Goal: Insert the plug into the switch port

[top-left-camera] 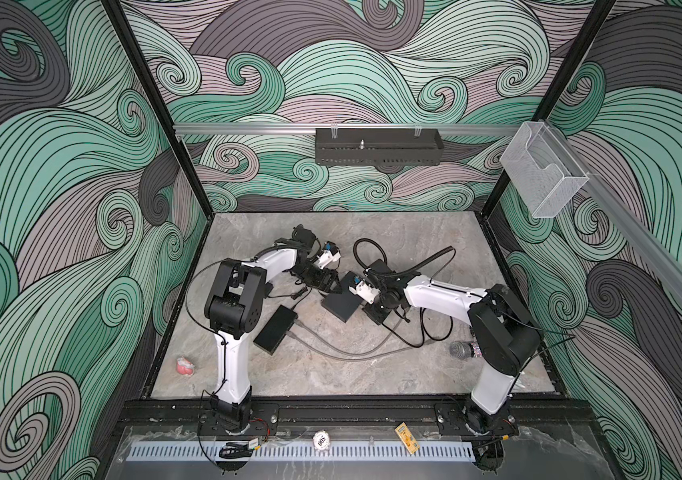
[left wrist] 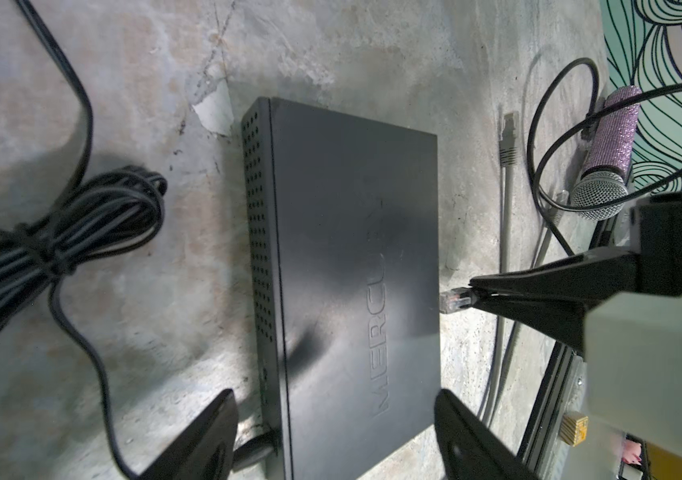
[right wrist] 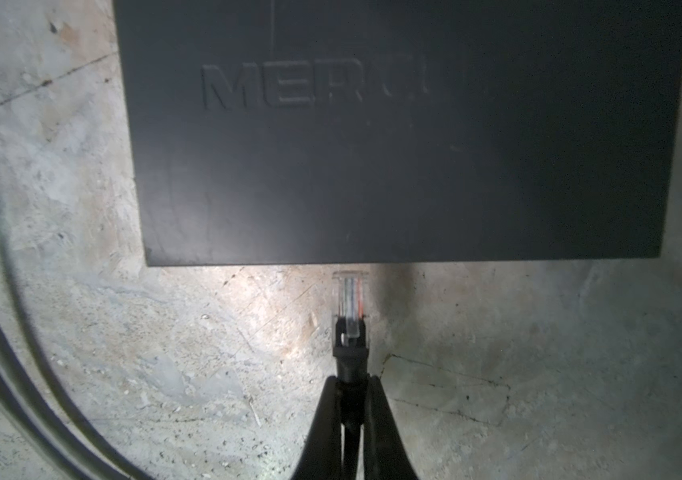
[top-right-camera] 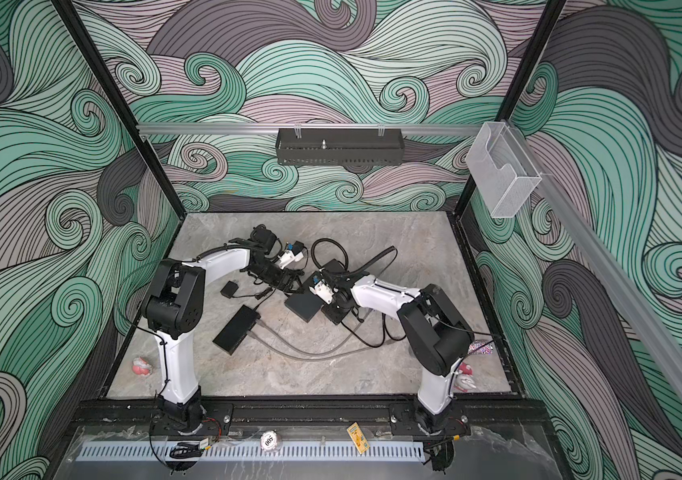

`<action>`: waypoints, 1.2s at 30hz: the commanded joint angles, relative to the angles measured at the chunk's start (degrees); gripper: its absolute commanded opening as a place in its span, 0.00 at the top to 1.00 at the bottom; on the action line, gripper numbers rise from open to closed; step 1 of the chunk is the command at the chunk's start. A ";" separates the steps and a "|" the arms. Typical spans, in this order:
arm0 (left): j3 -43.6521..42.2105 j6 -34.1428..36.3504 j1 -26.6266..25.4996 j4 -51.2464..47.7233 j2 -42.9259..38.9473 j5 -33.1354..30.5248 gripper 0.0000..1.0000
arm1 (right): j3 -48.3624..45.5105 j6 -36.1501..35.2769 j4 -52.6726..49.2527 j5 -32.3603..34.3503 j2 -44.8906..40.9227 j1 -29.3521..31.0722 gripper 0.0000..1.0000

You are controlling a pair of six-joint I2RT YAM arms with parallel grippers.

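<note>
**Plug held just short of the switch edge**

The black switch (left wrist: 352, 257), embossed with the letters MERCU on its top, is shown lying flat on the mottled grey table (top-left-camera: 331, 374), near the middle of the workspace in both top views. The clear plug (right wrist: 347, 299) is pinched by its dark boot between the closed jaws of the right gripper (right wrist: 349, 380), so that the transparent tip and part of the boot project beyond the fingertips. The tip is pointed squarely at the long edge of the switch and is kept just apart from it; a thin strip of lit table is visible between the two. The port face itself is hidden beneath the top edge, so no port can be made out.

The left gripper (left wrist: 335, 392) is spread wide, with one finger placed on either side of one end of the switch. A gap is seen beside one finger, and nothing is gripped.

A bundled black cord (left wrist: 60, 237), a loose grey cable (left wrist: 506, 199) and a glittered microphone (left wrist: 605, 166) are seen on the table around the switch. A second black box (top-left-camera: 277, 334) is seen nearer the left arm.
</note>
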 commanded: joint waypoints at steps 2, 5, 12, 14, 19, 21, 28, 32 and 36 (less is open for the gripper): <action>2.10 -1.42 -0.35 0.58 1.40 -0.33 0.23 | 1.34 1.45 -1.55 1.06 1.48 -0.17 1.00; 2.01 -1.81 -0.34 0.82 1.55 -0.59 0.22 | 1.99 1.94 -2.12 1.42 2.36 -0.18 1.00; 1.83 -3.48 -0.42 1.92 2.10 -1.22 0.22 | 2.93 3.11 -2.44 3.03 3.28 -0.17 1.00; 1.75 -3.47 -0.55 1.99 2.19 -1.37 0.22 | 3.01 3.13 -2.26 3.13 3.21 -0.17 1.00; 2.00 -3.58 -1.00 1.83 2.58 -1.57 0.22 | 3.01 3.10 -1.75 3.33 2.82 -0.09 1.00; 2.11 -3.58 -1.17 1.70 2.72 -1.66 0.22 | 2.93 2.79 -1.64 3.16 2.51 0.16 1.00; 2.27 -3.48 -1.47 1.52 2.89 -1.66 0.22 | 3.27 2.16 -1.74 2.80 2.66 0.78 1.00; 2.36 -3.40 -1.52 1.35 3.06 -1.66 0.22 | 3.28 1.47 -1.67 2.61 2.39 1.50 1.00; 2.54 -3.23 -1.77 1.05 3.16 -1.66 0.22 | 3.29 1.51 -1.50 2.99 2.14 1.67 1.00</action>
